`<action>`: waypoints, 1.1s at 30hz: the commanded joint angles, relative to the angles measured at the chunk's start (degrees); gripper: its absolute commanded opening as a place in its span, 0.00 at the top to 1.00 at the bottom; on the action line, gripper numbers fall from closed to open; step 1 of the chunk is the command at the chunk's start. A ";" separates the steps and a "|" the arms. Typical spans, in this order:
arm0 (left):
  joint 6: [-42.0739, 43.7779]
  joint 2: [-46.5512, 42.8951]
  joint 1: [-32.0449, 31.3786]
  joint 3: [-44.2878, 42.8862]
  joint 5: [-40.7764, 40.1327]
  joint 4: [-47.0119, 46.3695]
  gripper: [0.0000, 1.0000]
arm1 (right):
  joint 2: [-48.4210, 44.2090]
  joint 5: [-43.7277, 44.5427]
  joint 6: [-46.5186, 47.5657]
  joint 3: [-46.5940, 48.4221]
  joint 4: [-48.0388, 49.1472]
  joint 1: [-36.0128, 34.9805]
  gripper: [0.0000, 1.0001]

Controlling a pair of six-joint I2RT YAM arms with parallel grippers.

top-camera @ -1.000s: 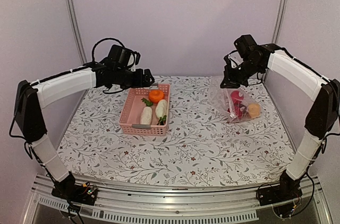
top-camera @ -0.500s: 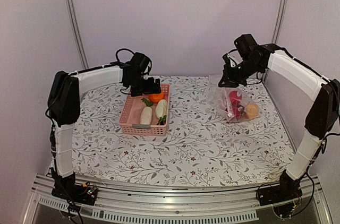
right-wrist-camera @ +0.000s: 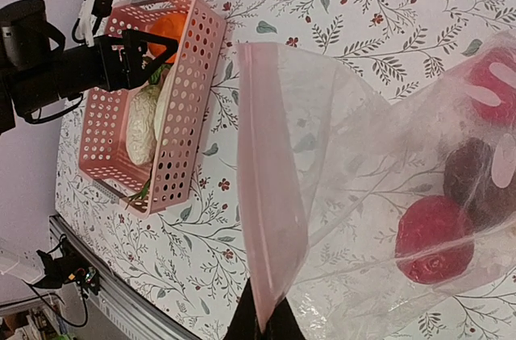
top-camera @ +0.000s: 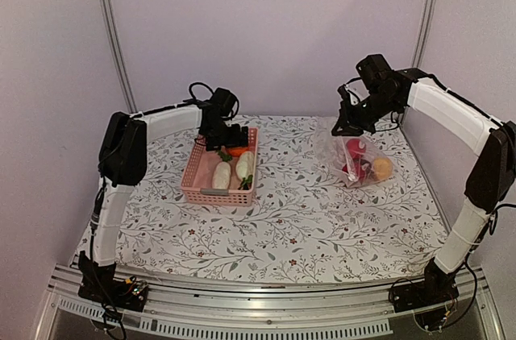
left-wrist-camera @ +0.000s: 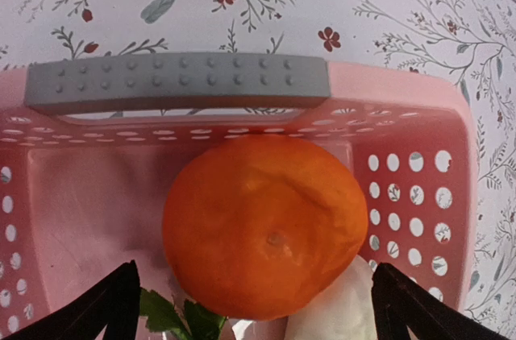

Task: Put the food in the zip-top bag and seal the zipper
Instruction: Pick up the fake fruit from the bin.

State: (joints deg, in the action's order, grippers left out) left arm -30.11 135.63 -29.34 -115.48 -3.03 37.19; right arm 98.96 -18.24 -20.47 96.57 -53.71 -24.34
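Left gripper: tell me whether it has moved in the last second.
Yes. The left gripper has come from beyond the pink basket's far rim to over its far end, above the orange.

Top external: high at the near edge, facing the back wall [top-camera: 266,34], whole table [top-camera: 306,219] in frame. Left wrist: straight down, very close on pink basket [left-wrist-camera: 395,90] and orange fruit [left-wrist-camera: 264,225]. Right wrist: close on zip-top bag [right-wrist-camera: 355,138], same basket and fruit farther off at upper left.
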 commanded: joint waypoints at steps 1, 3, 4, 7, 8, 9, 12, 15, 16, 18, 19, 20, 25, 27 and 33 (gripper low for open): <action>0.77 3.36 0.65 -3.92 -0.82 1.01 0.00 | -1.41 -0.75 1.50 1.75 -2.19 -0.01 1.00; 0.50 4.62 0.73 -4.75 -0.80 0.79 0.01 | -1.53 -0.60 1.65 1.94 -2.45 -0.03 1.00; 0.35 5.25 0.80 -5.02 -0.74 0.74 0.00 | -1.63 -0.63 1.66 1.95 -2.53 -0.01 1.00; 0.20 6.88 0.78 -5.98 -0.50 0.61 0.00 | -1.88 -0.88 1.42 1.79 -2.72 -0.01 1.00; 0.16 7.36 0.86 -6.13 -0.48 0.53 0.00 | -1.99 -0.98 1.40 1.59 -2.76 -0.01 1.00; 0.22 7.48 0.82 -6.20 -0.53 0.58 0.02 | -2.01 -0.95 1.40 1.52 -2.72 -0.01 1.00; 1.23 7.11 0.86 -6.55 -0.43 0.32 0.10 | -2.17 -0.79 1.48 1.28 -2.79 -0.01 1.00; 2.24 5.25 0.77 -6.72 -0.70 0.34 0.19 | -2.51 -0.76 1.28 0.28 -2.06 -0.01 1.00; 2.47 4.12 0.71 -6.73 -1.36 0.39 0.22 | -2.78 -0.82 1.10 -0.37 -1.50 -0.01 1.00; 2.55 1.84 0.72 -6.46 -1.96 0.72 0.24 | -3.12 -0.98 0.84 -1.73 -0.78 -0.01 1.00; 2.54 0.62 0.68 -6.45 -2.06 0.89 0.25 | -3.24 -1.09 0.66 -2.29 -0.39 -0.01 1.00; 2.59 -0.62 0.60 -6.16 -2.10 1.14 0.25 | -3.40 -1.10 0.47 -2.85 -0.01 -0.03 1.00; 3.59 -8.33 0.22 -1.76 -2.75 1.76 0.25 | -4.27 -1.20 -0.29 -4.89 2.08 -0.03 1.00; 3.89 -11.71 0.09 0.66 -1.68 1.72 0.25 | -4.43 -1.55 -0.66 -5.60 2.84 -0.13 1.00; 4.62 -22.46 -1.30 9.80 7.09 -0.98 0.26 | -3.61 -2.07 -1.49 -4.72 3.72 -1.60 1.00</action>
State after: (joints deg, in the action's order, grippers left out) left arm -26.89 118.74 -29.61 -111.04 -2.72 37.93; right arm 96.27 -19.31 -20.99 91.48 -51.79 -24.77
